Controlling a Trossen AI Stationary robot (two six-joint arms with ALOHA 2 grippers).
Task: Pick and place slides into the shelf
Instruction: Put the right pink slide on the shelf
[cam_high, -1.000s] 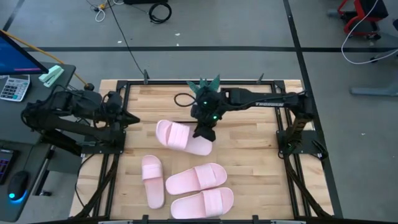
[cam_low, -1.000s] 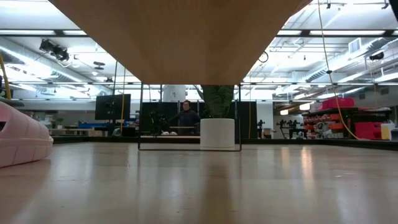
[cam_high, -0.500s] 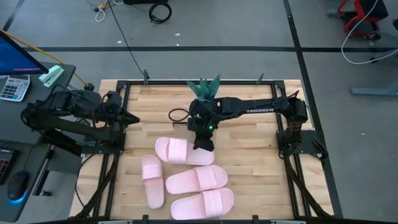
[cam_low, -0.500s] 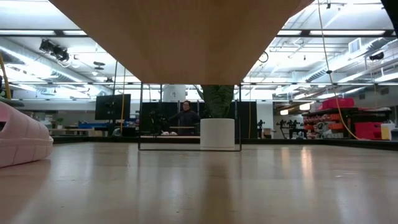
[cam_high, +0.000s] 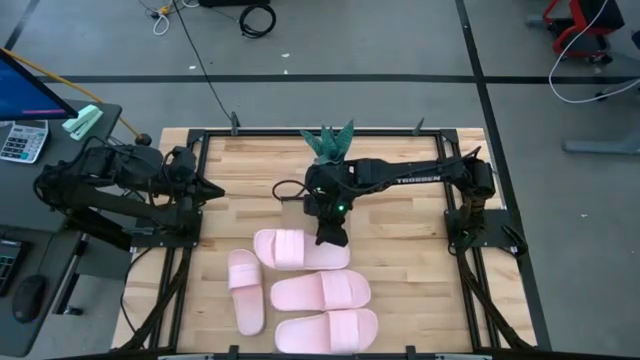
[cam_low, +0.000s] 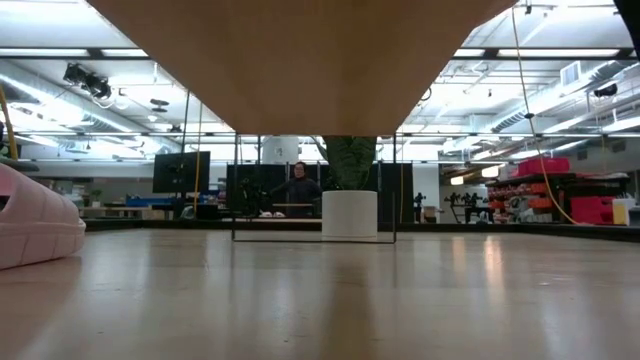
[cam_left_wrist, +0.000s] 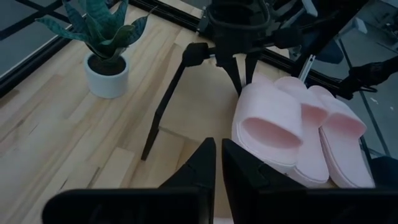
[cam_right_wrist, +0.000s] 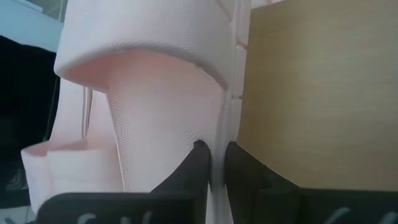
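Four pale pink slides show in the high view. My right gripper (cam_high: 331, 237) is shut on the farthest slide (cam_high: 300, 249), which lies crosswise. Two more slides (cam_high: 320, 291) (cam_high: 326, 329) lie parallel just nearer. The fourth slide (cam_high: 245, 290) lies lengthwise to their left, and the low view shows it resting on the tabletop (cam_low: 30, 220). The shelf is a smooth pale board on thin black legs. Its underside (cam_low: 300, 60) fills the top of the low view, and its top (cam_right_wrist: 311, 93) shows beside the held slide. My left gripper (cam_high: 213, 190) waits shut at the table's left. My right gripper pinches the long side rim of the slide's sole (cam_right_wrist: 231, 87), near the slide's right end and beside the wide strap (cam_right_wrist: 124, 37). One finger (cam_right_wrist: 196, 165) is on the footbed side and the other outside the rim. The fingers point down from above. The slide lies level against the shelf board.
A potted plant in a white pot (cam_high: 328, 143) stands at the table's far edge, just beyond the right arm. A black frame rims the slatted tabletop (cam_high: 400, 250). A desk with a calculator (cam_high: 22, 140) lies to the left. A person stands far off in the room (cam_low: 299, 185).
My right gripper has carried the slide toward the near edge and down. The slide, tilted before, now lies level and parallel to the two nearer slides. Those two have straightened and shifted slightly toward the near edge. In the low view the shelf has shifted a little.
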